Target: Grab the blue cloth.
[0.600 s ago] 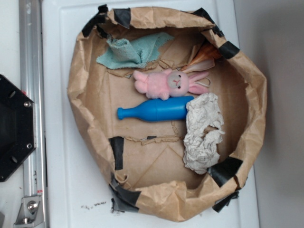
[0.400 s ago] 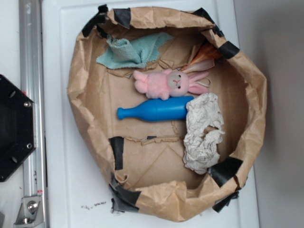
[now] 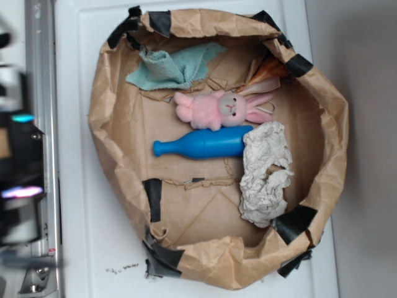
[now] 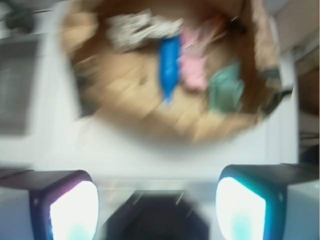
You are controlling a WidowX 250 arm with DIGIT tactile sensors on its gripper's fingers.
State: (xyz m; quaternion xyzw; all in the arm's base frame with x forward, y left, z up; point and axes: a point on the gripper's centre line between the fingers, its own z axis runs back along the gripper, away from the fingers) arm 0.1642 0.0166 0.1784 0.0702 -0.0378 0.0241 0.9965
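The blue cloth (image 3: 173,66), a pale teal rag with ragged edges, lies crumpled at the back left inside the brown paper basin (image 3: 111,155). In the blurred wrist view it shows as a teal patch (image 4: 226,92) at the right of the basin. My gripper (image 3: 18,155) is a blur at the far left edge of the exterior view, outside the basin and well away from the cloth. In the wrist view my gripper (image 4: 157,205) is open and empty, its two lit pads wide apart over the white surface and the black base.
A pink bunny (image 3: 220,108) lies just in front of the cloth, then a bright blue bottle-shaped toy (image 3: 201,144), and a white crumpled paper wad (image 3: 265,172) at the right. The basin has raised taped walls. A metal rail (image 3: 40,93) runs along the left.
My arm has swung into view at the left edge, blurred by motion, covering the black base. The cloth and the other objects have not moved.
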